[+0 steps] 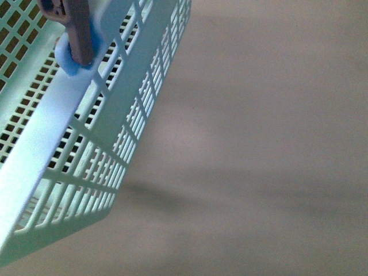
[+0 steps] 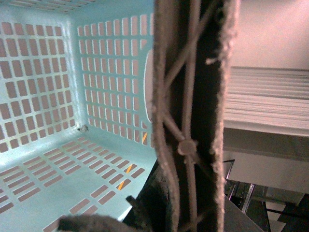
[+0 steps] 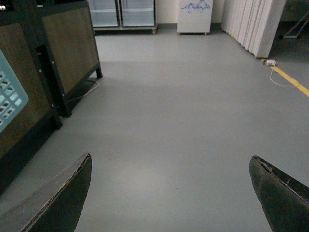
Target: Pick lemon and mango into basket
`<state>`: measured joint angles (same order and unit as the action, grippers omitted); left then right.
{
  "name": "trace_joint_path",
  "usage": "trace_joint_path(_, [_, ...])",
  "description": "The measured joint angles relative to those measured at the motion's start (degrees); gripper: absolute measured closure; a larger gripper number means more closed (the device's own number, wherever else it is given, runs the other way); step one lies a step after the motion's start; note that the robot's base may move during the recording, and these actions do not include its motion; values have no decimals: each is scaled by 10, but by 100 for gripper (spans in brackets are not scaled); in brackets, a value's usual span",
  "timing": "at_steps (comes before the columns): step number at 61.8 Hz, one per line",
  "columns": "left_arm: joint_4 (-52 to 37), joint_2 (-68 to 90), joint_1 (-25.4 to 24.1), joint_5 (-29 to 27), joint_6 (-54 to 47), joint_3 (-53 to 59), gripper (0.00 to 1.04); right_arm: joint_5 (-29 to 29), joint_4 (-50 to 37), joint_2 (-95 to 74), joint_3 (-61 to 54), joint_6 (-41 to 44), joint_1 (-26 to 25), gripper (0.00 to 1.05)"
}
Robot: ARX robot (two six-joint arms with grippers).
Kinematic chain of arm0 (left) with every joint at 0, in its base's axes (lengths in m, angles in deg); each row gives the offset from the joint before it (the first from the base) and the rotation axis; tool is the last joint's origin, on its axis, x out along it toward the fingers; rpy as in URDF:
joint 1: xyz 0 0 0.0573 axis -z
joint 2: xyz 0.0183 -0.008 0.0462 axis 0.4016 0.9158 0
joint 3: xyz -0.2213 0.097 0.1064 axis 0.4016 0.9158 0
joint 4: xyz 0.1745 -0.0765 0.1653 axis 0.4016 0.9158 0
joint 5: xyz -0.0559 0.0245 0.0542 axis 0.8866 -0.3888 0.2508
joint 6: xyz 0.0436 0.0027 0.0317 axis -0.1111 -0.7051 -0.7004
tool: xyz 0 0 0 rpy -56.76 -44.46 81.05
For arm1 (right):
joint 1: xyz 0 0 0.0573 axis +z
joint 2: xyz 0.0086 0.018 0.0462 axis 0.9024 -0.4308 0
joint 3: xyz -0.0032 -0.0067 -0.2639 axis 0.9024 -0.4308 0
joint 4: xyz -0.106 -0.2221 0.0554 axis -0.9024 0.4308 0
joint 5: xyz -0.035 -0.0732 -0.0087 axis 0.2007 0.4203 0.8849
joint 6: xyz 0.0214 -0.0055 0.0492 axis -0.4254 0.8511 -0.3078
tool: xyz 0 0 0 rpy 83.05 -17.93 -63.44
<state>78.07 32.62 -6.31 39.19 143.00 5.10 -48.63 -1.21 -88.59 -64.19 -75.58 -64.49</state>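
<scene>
The light teal basket (image 1: 63,144) hangs tilted at the left of the front view, with its brown handle (image 1: 77,31) at the top. In the left wrist view the basket's slotted floor (image 2: 63,179) and walls fill the left half, and no fruit shows in that part. My left gripper (image 2: 176,212) is shut on the brown handle (image 2: 188,96), which runs straight through the picture. My right gripper (image 3: 171,193) is open and holds nothing, its fingers (image 3: 63,198) wide apart over bare floor. The lemon and the mango are out of view.
A plain grey-brown surface (image 1: 259,144) lies under and right of the basket. The right wrist view shows grey floor (image 3: 183,106), dark wood-panelled furniture (image 3: 53,58) with a basket corner (image 3: 8,96) before it, a pale curtain (image 3: 251,24) and a yellow floor line (image 3: 289,82).
</scene>
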Motion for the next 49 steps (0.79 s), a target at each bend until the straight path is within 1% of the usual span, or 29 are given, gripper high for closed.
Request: trace_joint_path(49, [0,0,0,0,0,0,99,0,0,0,0,0,0,9])
